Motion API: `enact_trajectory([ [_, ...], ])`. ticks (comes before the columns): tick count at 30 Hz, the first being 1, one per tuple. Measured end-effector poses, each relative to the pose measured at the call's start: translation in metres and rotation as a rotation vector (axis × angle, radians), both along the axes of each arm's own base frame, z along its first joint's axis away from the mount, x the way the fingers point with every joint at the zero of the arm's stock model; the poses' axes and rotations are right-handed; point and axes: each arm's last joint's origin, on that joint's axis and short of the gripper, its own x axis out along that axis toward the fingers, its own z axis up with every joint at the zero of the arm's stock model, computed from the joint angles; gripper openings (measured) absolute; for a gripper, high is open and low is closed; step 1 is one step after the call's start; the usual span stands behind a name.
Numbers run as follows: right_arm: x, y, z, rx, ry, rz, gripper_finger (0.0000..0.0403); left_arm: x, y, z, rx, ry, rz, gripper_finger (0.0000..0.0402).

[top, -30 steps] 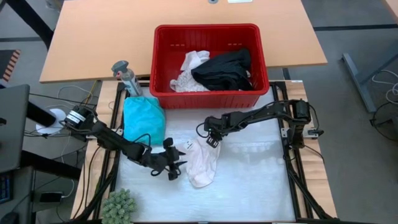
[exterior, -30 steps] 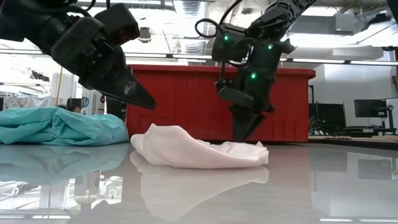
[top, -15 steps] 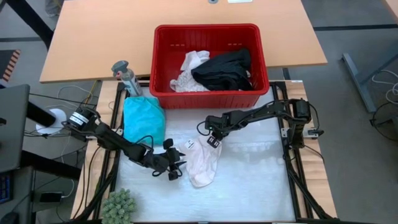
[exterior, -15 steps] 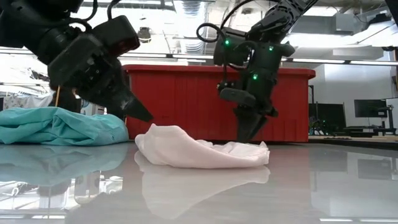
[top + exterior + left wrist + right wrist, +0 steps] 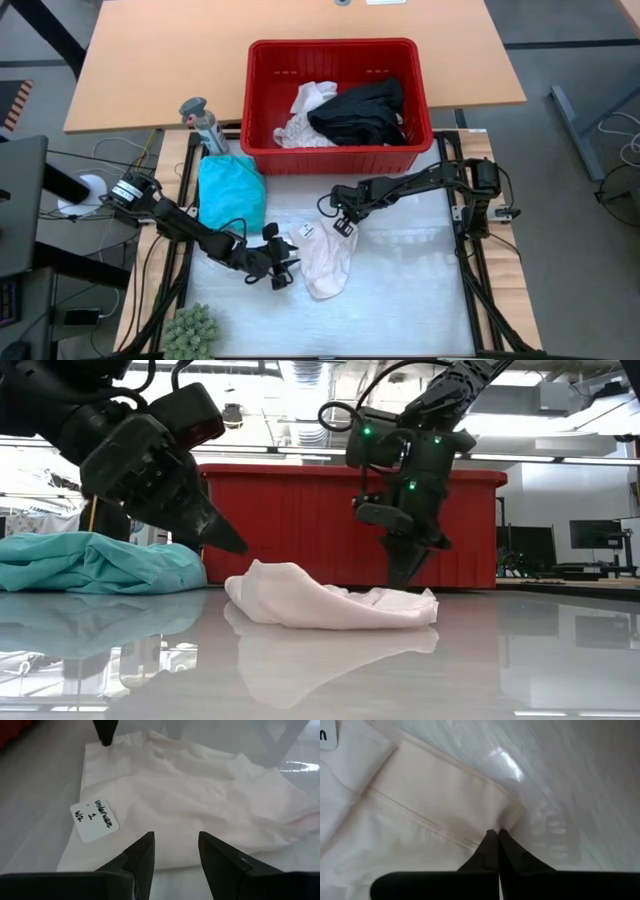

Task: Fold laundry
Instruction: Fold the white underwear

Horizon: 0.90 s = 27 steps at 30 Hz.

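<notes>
Cream garment (image 5: 327, 258) lies crumpled mid-table, slightly toward the left edge, paper tag facing up. Right gripper (image 5: 342, 226) is pinched closed on the garment's hemmed corner nearest the red basket (image 5: 340, 52), likely to anchor or draw that corner out flat. Left gripper (image 5: 284, 272) sits just beside the garment's opposite side, fingers (image 5: 141, 857) partly apart and empty, seemingly lined up to take the near edge. Teal garment (image 5: 231, 193) sits at the left edge; more laundry is in the basket.
</notes>
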Motion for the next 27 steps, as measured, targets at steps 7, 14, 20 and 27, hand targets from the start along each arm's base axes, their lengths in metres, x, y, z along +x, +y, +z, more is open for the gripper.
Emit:
enact_trajectory([
  [7, 0.012, 0.006, 0.016, -0.01, -0.042, 0.041, 0.0016, 0.004, -0.002, -0.022, 0.001, 0.042, 0.001, 0.0141],
  [14, 0.018, 0.013, 0.027, -0.014, -0.063, 0.07, 0.0015, 0.013, -0.006, -0.039, -0.012, 0.035, 0.011, 0.0141],
  [20, 0.024, 0.022, 0.034, -0.015, -0.09, 0.099, 0.0015, 0.021, -0.006, -0.033, -0.004, 0.014, 0.007, 0.0141],
  [27, 0.031, 0.026, 0.046, -0.02, -0.131, 0.119, 0.0016, 0.033, -0.005, -0.023, 0.019, -0.015, 0.002, 0.0141],
])
